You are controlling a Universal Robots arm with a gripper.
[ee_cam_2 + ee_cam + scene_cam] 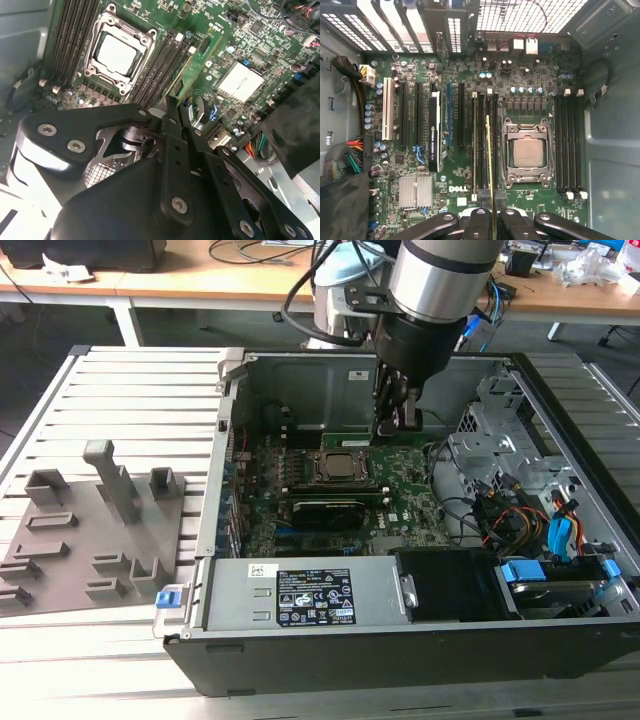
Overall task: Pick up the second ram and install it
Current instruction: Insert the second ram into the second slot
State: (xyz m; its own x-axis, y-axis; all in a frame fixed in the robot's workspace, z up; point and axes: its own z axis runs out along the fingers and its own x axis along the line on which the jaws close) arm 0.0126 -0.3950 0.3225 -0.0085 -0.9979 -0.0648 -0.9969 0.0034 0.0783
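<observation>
Second ram: the thin green stick (489, 165) held on edge above the memory slots (481, 145) beside the CPU socket (527, 152), its near end pinched in the gripper (493, 216); it was not yet in a slot.

Gripper: clenched on the second ram, fingers (172, 125) pressed to both faces of the board (192, 75) in the second wrist view.

Clock position: in the exterior view the gripper (398, 425) hung at about one o'clock from the CPU socket (338, 466), inside the open computer case (230, 540).

Surroundings: motherboard (460, 180), silver heatsink (415, 191) and a bank of empty slots (568, 145) on the socket's far side.

Risk: judged from these views, a stick set askew or over the wrong slot could jam or bend under downward pressure; closed retaining clips would block seating.

First wrist view: showed the stick end-on, lined up along the slots.

Second wrist view: showed the stick's flat face, slanted.

Exterior view: showed the grey parts tray (90, 530) outside the case, at nine o'clock from the socket.
</observation>
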